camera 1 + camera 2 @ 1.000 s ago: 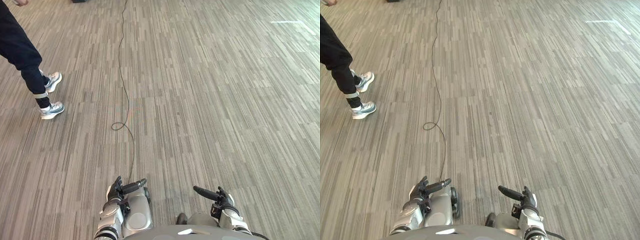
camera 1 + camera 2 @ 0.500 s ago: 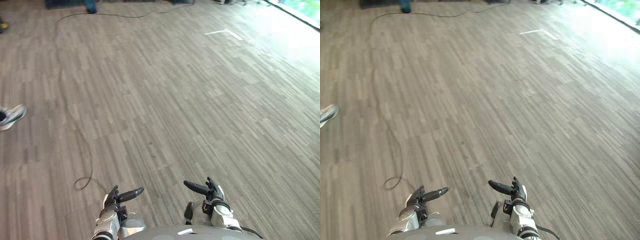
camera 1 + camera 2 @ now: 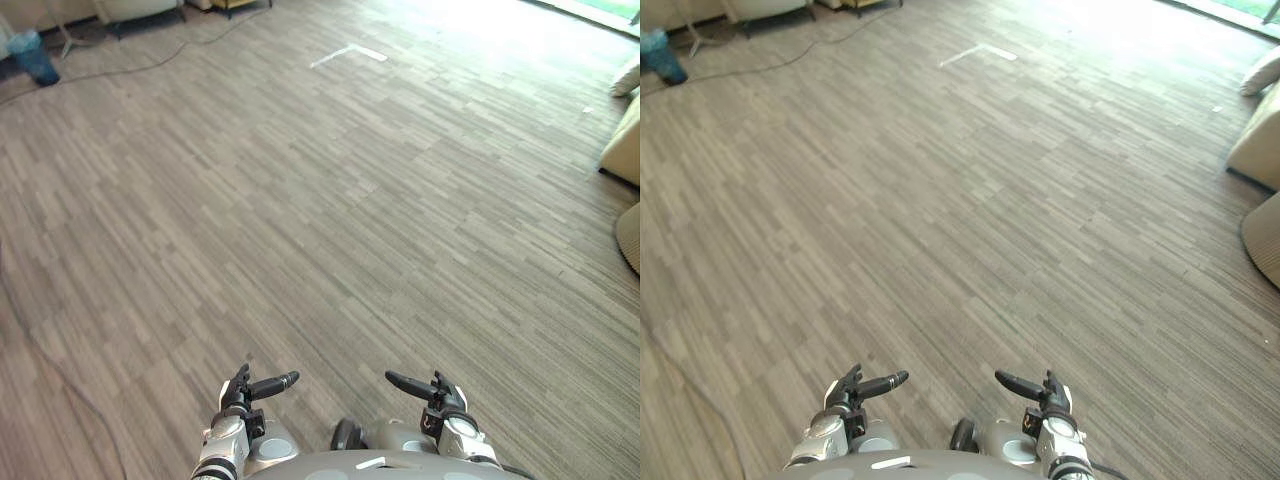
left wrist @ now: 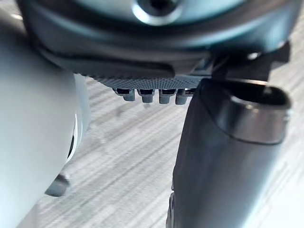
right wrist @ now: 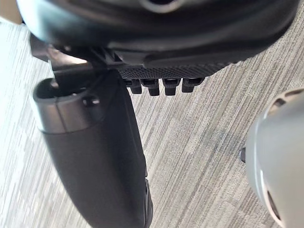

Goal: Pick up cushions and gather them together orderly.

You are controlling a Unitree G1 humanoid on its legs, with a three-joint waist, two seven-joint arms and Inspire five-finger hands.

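- Fingers [image 5: 156, 86] status?
- Straight and relaxed on left hand [image 3: 240, 395] and right hand [image 3: 443, 398], nothing held. Both held low in front, likely parked for walking.
- Cushions [image 3: 628, 76]?
- At far right, well apart from both hands. Needs an approach first.

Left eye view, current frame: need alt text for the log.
The left robot hand and right robot hand hang open and empty at the bottom edge, over a grey plank-pattern floor. Pale cushions lie far off at the right edge, and a blue bin stands at the far top left.
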